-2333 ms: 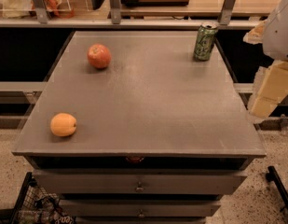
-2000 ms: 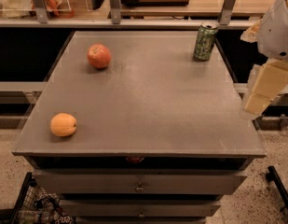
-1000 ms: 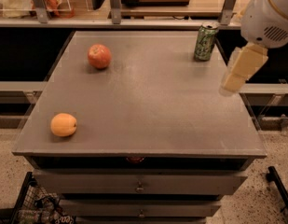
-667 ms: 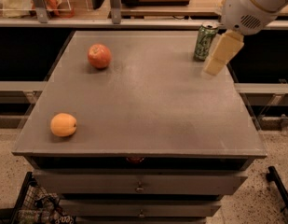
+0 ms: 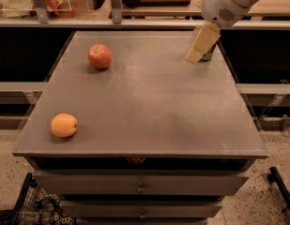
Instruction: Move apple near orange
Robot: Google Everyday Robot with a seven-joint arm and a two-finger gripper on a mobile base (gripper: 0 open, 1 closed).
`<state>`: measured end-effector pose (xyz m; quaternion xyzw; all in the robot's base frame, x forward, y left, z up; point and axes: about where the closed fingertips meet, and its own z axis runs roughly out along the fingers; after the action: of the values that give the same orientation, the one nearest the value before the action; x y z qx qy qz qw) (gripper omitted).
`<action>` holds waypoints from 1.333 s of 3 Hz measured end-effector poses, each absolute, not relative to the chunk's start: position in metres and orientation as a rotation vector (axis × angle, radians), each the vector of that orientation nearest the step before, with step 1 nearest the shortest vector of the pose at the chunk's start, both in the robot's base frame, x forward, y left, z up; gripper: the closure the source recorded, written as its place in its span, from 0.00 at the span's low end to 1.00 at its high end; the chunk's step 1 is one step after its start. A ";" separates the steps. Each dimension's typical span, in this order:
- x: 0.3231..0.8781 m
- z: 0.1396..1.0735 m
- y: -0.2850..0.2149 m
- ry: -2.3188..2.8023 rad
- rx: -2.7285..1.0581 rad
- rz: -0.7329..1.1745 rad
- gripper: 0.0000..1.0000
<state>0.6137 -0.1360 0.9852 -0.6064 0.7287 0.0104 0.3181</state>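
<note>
The apple (image 5: 100, 56), red and shiny, sits on the grey table (image 5: 149, 107) at the far left. The orange (image 5: 64, 125), smaller and matte yellow-orange, lies near the front left corner, well apart from the apple. My gripper (image 5: 194, 56) hangs from the white arm (image 5: 229, 1) over the far right of the table, far to the right of the apple. It holds nothing that I can see.
A green can (image 5: 209, 55) stands at the far right of the table, mostly hidden behind the gripper. A shelf with a rail (image 5: 135, 22) runs behind the table. Drawers (image 5: 140, 186) sit under the front edge. A wire basket (image 5: 36, 205) is at the lower left.
The arm has swung in from the right edge to the left and toward the far side, now in front of the green can. The apple and orange have not moved.
</note>
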 end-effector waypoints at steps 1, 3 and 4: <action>0.619 0.976 -0.120 1.870 -1.569 0.101 0.00; 0.663 0.956 -0.021 1.615 -1.572 0.340 0.00; 0.680 0.944 0.020 1.566 -1.571 0.400 0.00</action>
<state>0.6801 0.0203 0.9444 -0.6295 0.6276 0.1602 0.4292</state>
